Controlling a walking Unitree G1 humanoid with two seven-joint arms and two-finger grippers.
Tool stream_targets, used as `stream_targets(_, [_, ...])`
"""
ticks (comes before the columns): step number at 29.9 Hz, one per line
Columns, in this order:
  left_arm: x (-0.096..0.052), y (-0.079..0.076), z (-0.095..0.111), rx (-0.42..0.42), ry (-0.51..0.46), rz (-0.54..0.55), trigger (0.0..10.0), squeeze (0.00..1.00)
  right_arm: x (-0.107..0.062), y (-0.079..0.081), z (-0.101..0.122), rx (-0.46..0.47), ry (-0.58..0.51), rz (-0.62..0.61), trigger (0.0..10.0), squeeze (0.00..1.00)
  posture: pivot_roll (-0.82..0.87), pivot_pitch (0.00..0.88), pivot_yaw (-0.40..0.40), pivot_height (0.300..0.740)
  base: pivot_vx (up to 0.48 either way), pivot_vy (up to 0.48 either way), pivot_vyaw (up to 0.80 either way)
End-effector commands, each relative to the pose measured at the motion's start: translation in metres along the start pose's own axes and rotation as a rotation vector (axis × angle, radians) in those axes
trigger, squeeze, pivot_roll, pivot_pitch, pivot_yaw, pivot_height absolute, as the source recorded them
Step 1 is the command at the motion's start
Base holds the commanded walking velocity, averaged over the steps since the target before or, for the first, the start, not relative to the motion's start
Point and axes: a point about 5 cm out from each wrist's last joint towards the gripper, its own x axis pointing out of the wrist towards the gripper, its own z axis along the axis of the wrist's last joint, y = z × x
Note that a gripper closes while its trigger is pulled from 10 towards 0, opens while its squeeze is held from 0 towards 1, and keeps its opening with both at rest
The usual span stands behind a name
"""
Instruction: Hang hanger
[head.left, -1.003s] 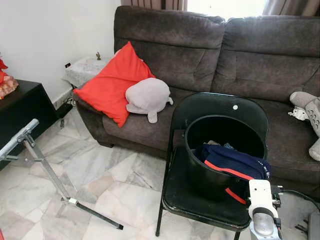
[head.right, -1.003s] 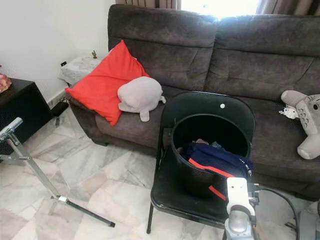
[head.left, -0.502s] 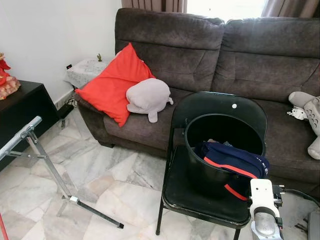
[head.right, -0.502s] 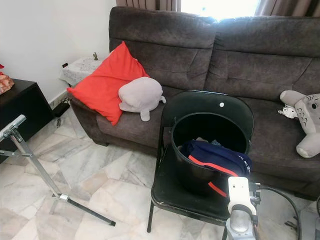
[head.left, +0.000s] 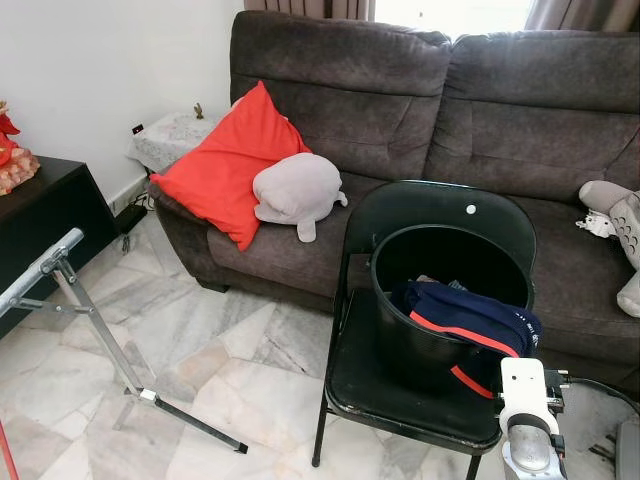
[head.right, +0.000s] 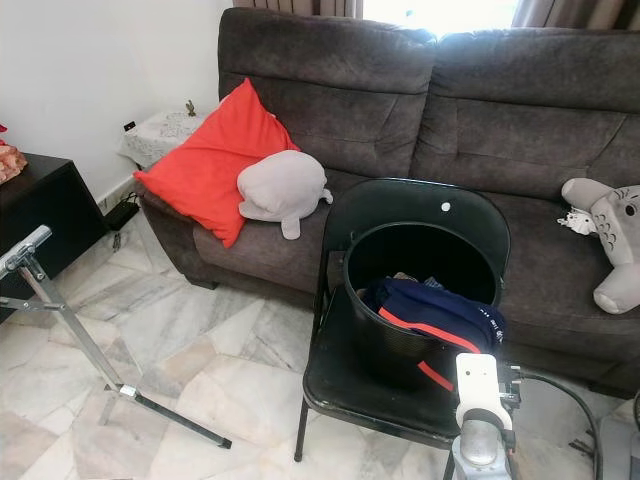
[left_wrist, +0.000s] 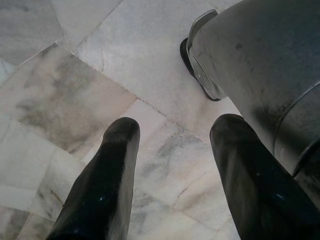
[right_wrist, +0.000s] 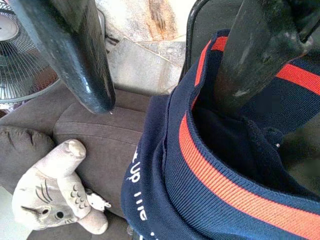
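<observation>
We stand facing a dark brown fabric sofa (head.left: 440, 110) that runs across the scene from 10 to 2 o'clock, and we judge the task barely begun. No hanger can be made out anywhere, so we cannot tell where it lies; it may be inside the bucket. At 5 o'clock a black folding metal chair (head.left: 400, 400) carries a round black plastic bucket (head.left: 400, 340), and a navy garment with red stripes (head.left: 470, 315) is draped over the bucket's near rim. At 8 o'clock stands a grey metal drying rack frame (head.left: 90, 320), a likely place for hanging. Our right gripper (right_wrist: 165, 65) has one finger inside the garment's opening, fingers spread wide, holding nothing. Our left gripper (left_wrist: 172, 170) hangs over the marble floor (left_wrist: 60, 100), likewise parted and empty. Finding, grasping and hanging all remain
</observation>
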Motion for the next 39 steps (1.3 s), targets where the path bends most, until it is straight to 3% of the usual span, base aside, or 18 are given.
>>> stream_targets(1, [-0.0009, 0.0, -0.0069, -0.003, 0.021, 0.0, 10.0, 0.0, -0.0001, 0.0014, -0.0002, 0.005, 0.01, 0.0, 10.0, 0.0, 0.05, 0.029, 0.056, 0.687, 0.345, 0.0, 0.0])
stream_targets(11, [-0.0009, -0.0001, -0.0072, 0.002, 0.027, -0.001, 10.0, 0.0, -0.0028, 0.0005, -0.0085, 0.041, 0.059, -0.02, 10.0, 0.0, 0.05, 0.029, 0.056, 0.687, 0.339, 0.0, -0.24])
stream_targets(39, [-0.0007, -0.0013, -0.0067, 0.002, 0.025, -0.012, 10.0, 0.0, -0.0047, 0.004, -0.01, 0.052, 0.064, -0.002, 10.0, 0.0, 0.05, 0.026, 0.052, 0.687, 0.0, 0.0, 0.0])
